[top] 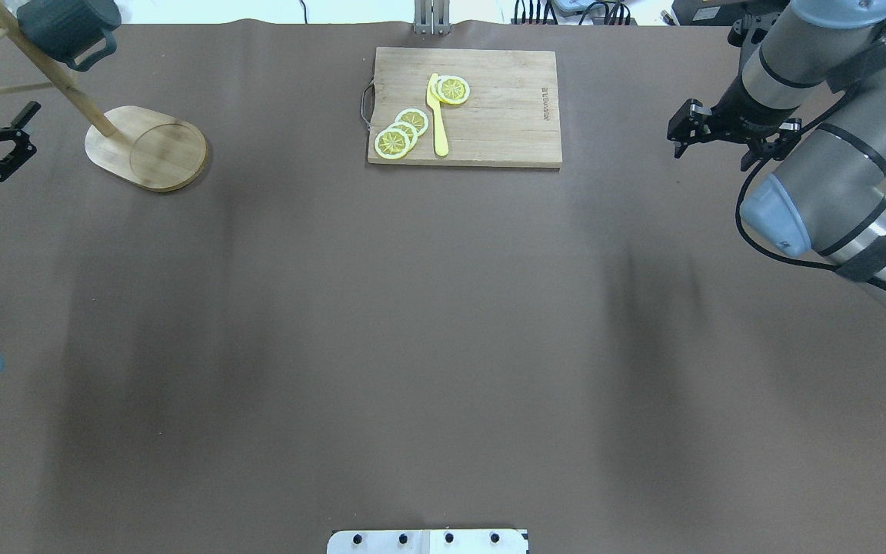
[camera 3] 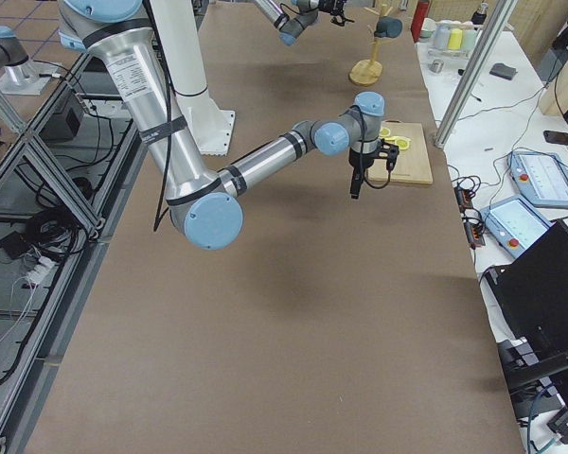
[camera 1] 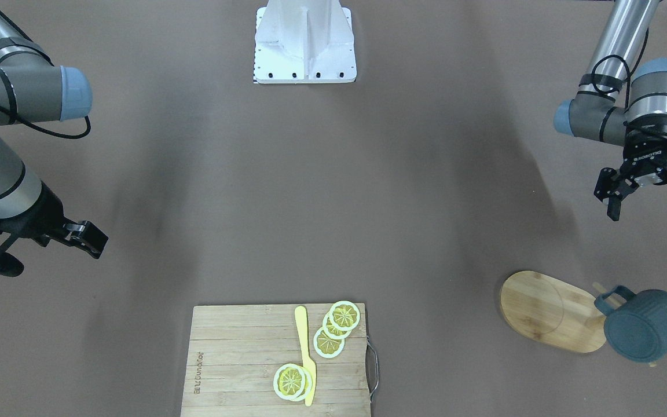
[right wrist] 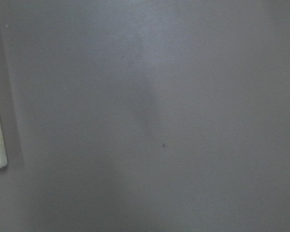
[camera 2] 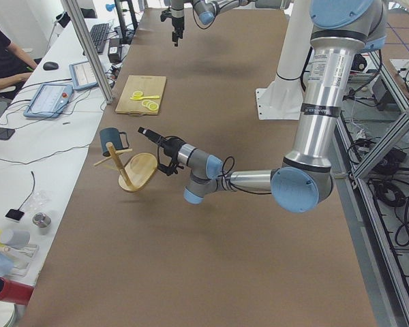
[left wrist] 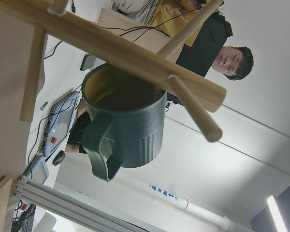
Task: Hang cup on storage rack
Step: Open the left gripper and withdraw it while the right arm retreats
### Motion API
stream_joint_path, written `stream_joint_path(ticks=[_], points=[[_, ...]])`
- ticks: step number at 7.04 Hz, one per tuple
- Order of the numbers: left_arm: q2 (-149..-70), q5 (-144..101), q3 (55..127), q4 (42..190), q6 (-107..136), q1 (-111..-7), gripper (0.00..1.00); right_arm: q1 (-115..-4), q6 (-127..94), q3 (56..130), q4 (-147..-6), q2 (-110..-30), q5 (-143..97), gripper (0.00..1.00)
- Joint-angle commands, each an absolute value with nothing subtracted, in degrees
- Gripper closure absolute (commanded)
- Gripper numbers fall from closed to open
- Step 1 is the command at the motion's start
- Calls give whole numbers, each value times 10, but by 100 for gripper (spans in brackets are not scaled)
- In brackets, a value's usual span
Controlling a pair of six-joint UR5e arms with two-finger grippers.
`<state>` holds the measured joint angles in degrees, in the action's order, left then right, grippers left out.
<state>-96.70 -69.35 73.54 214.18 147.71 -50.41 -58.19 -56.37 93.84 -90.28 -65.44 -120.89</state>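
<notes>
**Overhead view, read from left to right.** At the left edge, the left gripper (top: 16,142) is held above the brown tabletop (top: 443,346). Its jaws are spread and nothing is grasped. It is near the rack but apart from it.

Beside it stands the light bamboo storage rack (top: 147,146), which has an oval flat base, a central post and thin pegs. The dark blue-grey ribbed cup (top: 66,31), cylindrical with a loop handle, is hung by its mouth on an upper peg. It is carried clear of the tabletop. Its yellowish inside is seen in the left wrist view, where it is turned toward the post.

At the far middle lies a rectangular slatted wooden cutting board (top: 489,115) with a metal handle on its left end. On the board, round yellow lemon slices (top: 393,142) are laid on both sides of a yellow plastic knife (top: 438,123).

At the right, the right gripper (top: 712,154) is held above the bare tabletop, well apart from the board. Its jaws are released and empty.
</notes>
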Motion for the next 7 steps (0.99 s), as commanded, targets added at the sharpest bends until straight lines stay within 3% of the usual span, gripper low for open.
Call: stream_joint_path(ticks=[1,5,7], points=[[-924,-693,816,2141,1354,-505,2,-616,-482,939,-904,-710,-1209,0],[-917,-691,837,2115,1061,-525,2,-705,-290,933,-904,-817,-1225,0],[-898,-692,839,2085,945,-586,2,-749,-203,919,-904,-851,-1228,0]])
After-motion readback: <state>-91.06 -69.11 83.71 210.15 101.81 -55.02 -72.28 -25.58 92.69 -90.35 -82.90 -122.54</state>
